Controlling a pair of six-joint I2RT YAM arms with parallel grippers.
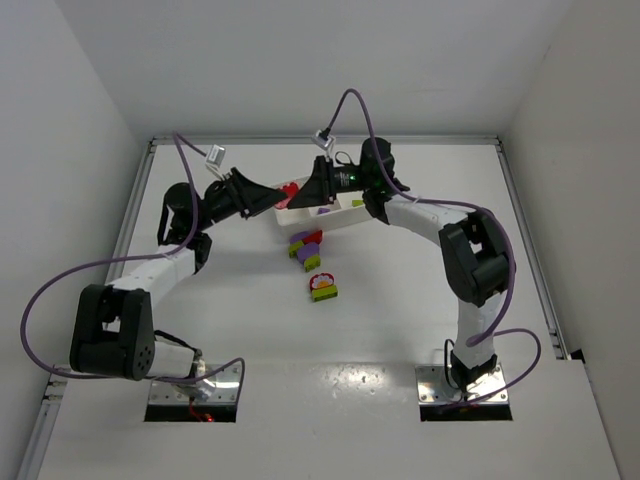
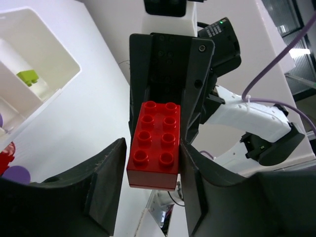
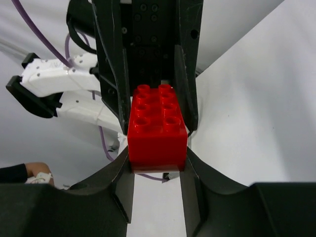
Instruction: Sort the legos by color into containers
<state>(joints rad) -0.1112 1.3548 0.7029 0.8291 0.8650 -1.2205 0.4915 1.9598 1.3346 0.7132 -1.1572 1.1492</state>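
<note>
A red lego brick (image 1: pixel 291 190) hangs in the air between my two grippers, over the left end of the white tray (image 1: pixel 345 218). My right gripper (image 3: pixel 158 158) is shut on one end of it (image 3: pixel 157 129); it shows in the top view (image 1: pixel 304 191). My left gripper (image 2: pixel 152 154) surrounds the other end (image 2: pixel 155 143) with its jaws apart, a gap on the left side; it shows in the top view (image 1: pixel 277 196). A green lego (image 2: pixel 28 76) lies in a tray compartment (image 2: pixel 64 74).
Loose purple and green legos (image 1: pixel 306 246) lie on the table just before the tray. A red-and-green pair (image 1: pixel 322 287) lies nearer the arms. Purple cables loop above both arms. The table's raised rails run along the back and sides.
</note>
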